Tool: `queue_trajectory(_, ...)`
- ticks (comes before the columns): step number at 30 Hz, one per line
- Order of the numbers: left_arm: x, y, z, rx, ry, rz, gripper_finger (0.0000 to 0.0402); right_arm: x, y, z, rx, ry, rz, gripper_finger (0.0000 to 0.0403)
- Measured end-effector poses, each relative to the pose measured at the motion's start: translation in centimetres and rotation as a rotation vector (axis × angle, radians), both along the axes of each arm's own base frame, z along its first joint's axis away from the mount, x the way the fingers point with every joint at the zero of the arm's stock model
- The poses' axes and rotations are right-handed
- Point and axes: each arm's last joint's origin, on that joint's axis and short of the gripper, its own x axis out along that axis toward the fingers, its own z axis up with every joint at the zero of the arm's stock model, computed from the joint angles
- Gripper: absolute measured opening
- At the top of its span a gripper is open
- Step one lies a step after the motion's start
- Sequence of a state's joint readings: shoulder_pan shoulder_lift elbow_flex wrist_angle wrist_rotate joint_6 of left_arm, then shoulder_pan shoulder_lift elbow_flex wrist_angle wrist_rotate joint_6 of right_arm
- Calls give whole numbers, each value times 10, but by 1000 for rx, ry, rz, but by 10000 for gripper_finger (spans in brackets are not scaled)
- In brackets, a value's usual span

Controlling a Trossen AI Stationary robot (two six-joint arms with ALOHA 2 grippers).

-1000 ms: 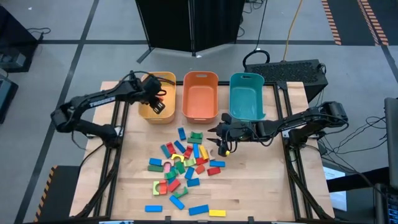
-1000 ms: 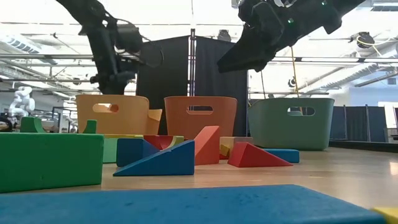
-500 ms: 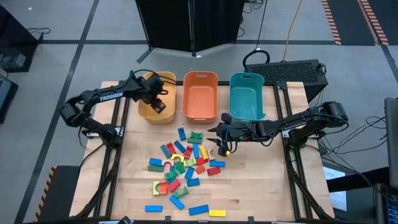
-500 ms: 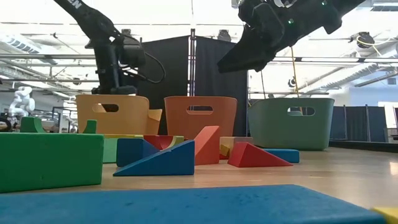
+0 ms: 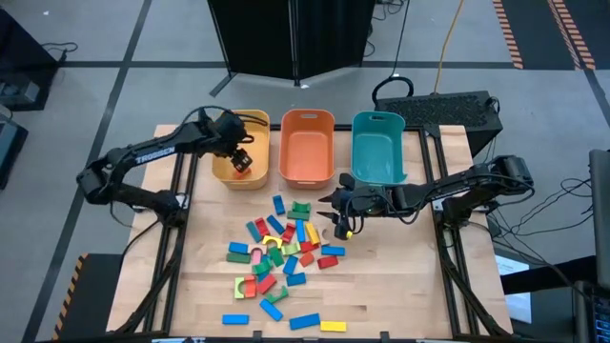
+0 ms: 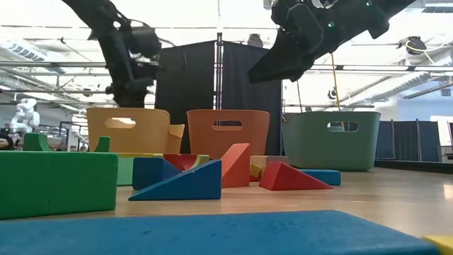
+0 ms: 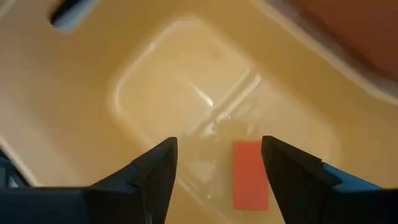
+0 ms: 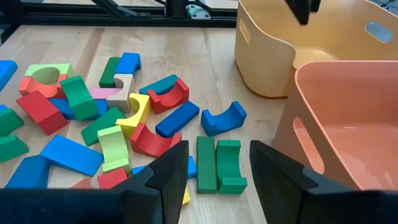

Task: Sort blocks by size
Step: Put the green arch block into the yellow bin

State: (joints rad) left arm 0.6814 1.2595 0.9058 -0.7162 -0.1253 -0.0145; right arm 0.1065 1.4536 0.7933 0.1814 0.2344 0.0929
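- High view, 10 o'clock: my left gripper hangs over the yellow bin, fingers spread and empty; the left wrist view shows a red block lying flat on the bin floor below them, apart from both fingers.
- 12 o'clock: the orange bin shows no block inside from above.
- 1 o'clock: the teal bin stands just beyond my right gripper.
- Centre to 6 o'clock: the blocks lie in a loose heap on the table, many touching or overlapping.
- 3 o'clock: my right gripper hovers at the heap's edge, fingers parted, grasping nothing; a green bar and a green arch lie just ahead in the right wrist view.
- Handling, as judged: blocks appear rigid, light, smooth-painted. Take hold across two flat parallel faces at mid-length; avoid arch curves, where the fingers may slip.
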Motion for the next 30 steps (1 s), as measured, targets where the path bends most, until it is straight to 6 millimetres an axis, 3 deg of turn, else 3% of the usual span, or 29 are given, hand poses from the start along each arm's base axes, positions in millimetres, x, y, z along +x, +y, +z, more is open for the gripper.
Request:
queue_trajectory(10,2,-51,37,100,-146,-337,234,0,0,0,0,0,-1,160)
queue_trajectory(25,47,-115,42,143,-316,-691,235,0,1,0,15,-7,-5,160)
queue_trajectory(30,62,-128,33,105,-331,-740,235,1,2,1,18,-19,-2,160)
